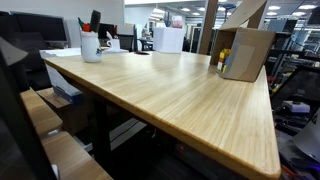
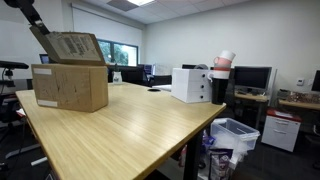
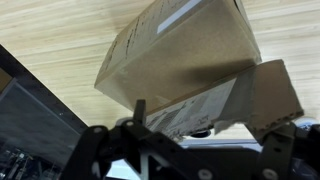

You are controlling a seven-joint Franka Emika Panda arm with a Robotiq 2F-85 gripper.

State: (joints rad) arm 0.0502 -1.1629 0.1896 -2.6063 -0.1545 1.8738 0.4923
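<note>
A brown cardboard box (image 1: 243,54) stands on the light wooden table (image 1: 170,95) near one end, and it shows in both exterior views (image 2: 70,86). Its top flaps (image 2: 72,46) stand open. My gripper (image 3: 212,128) hangs at the edge of the box's raised flap. Its black fingers are spread wide apart, with a labelled flap (image 3: 200,105) lying under and between them. In an exterior view the black arm (image 2: 28,14) reaches down from the upper left to the edge of the raised flap. The fingers hold nothing that I can see.
A white mug with pens (image 1: 91,46) stands at the far end of the table. A white box (image 2: 190,84) and stacked cups (image 2: 223,62) are there too. A plastic crate (image 2: 236,134) sits on the floor. Desks with monitors (image 2: 251,78) stand around.
</note>
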